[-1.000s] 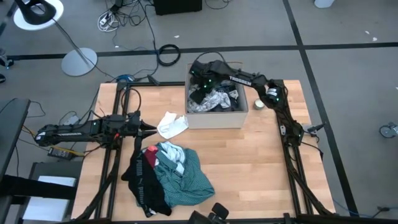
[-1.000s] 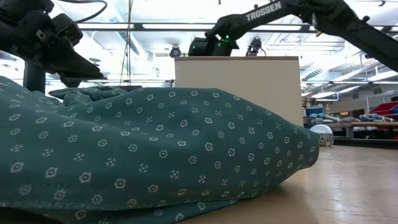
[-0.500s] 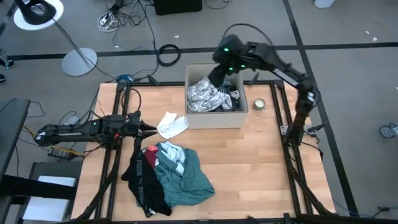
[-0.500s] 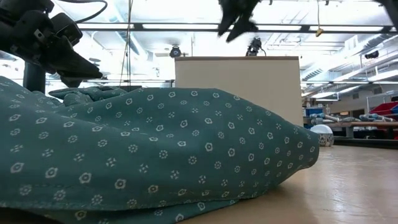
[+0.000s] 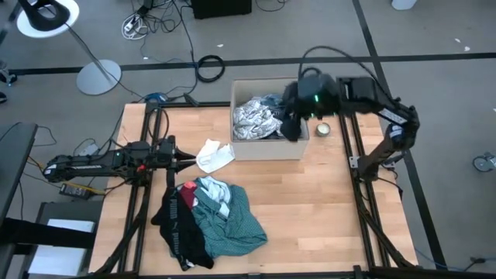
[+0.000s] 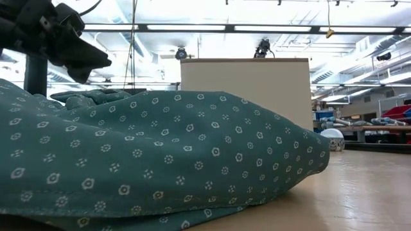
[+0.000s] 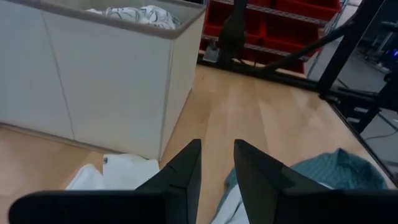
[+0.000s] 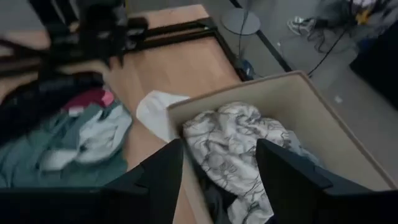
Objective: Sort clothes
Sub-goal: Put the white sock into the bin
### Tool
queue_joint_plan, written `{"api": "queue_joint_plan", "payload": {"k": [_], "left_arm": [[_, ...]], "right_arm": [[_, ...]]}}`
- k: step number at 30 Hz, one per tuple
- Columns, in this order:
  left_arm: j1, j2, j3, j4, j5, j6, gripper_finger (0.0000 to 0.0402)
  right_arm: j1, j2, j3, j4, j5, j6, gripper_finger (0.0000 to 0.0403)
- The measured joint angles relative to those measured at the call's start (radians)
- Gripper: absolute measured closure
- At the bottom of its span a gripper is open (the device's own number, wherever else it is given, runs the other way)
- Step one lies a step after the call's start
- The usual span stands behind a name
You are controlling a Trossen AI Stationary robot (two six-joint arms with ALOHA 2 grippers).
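since half a second ago the right arm has swung from over the box's far corner to its right side, and the right gripper (image 5: pixel 293 124) now hangs above the right end of the cardboard box (image 5: pixel 267 147), empty. in the right wrist view its fingers (image 8: pixel 163 171) stand well apart, with nothing between them.

the wooden table (image 5: pixel 333 201) fills the middle of the scene, on a grey floor with cables and a lamp base (image 5: pixel 98 76) beyond. on the near left part of the table lies the largest heap: a teal shirt (image 5: pixel 232 221) with a black piece (image 5: pixel 177 221), a red scrap and a light blue piece bunched against it. a white garment (image 5: pixel 214 155) lies just beside the box's left wall. inside the box a black-and-white patterned piece (image 5: pixel 256 116) sits at the left end. a small tin (image 5: pixel 324 129) stands right of the box.

the coming move likely turns on this: the sorted heap lies toward the near left from the right gripper, across the table. the left gripper (image 5: pixel 186 161) waits nearer that heap, fingers (image 7: pixel 183 171) narrowly parted and empty, above the table near the white garment's edge.
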Motion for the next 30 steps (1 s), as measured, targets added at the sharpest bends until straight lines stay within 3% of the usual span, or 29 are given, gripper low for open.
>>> {"api": "queue_joint_plan", "payload": {"k": [6, 12, 18, 23, 30], "left_arm": [[0.000, 0.000, 0.000, 0.002, 0.000, -0.002, 0.0300], [0.000, 0.000, 0.000, 0.001, 0.000, -0.003, 0.0300], [0.000, 0.006, 0.000, -0.002, -0.006, -0.059, 0.0300], [0.000, 0.051, 0.000, -0.005, -0.025, -0.079, 0.0300], [0.002, 0.215, 0.000, -0.001, -0.126, -0.179, 0.0300]], "right_arm": [[0.222, -0.025, -0.138, 0.006, 0.181, 0.034, 0.0201], [0.359, -0.094, -0.487, 0.162, 0.319, 0.171, 0.0202], [0.430, -0.189, -0.916, 0.544, 0.323, 0.287, 0.0202], [0.448, -0.239, -1.248, 0.990, 0.318, 0.319, 0.0203], [0.436, -0.207, -1.569, 1.505, 0.271, 0.316, 0.0215]]}}
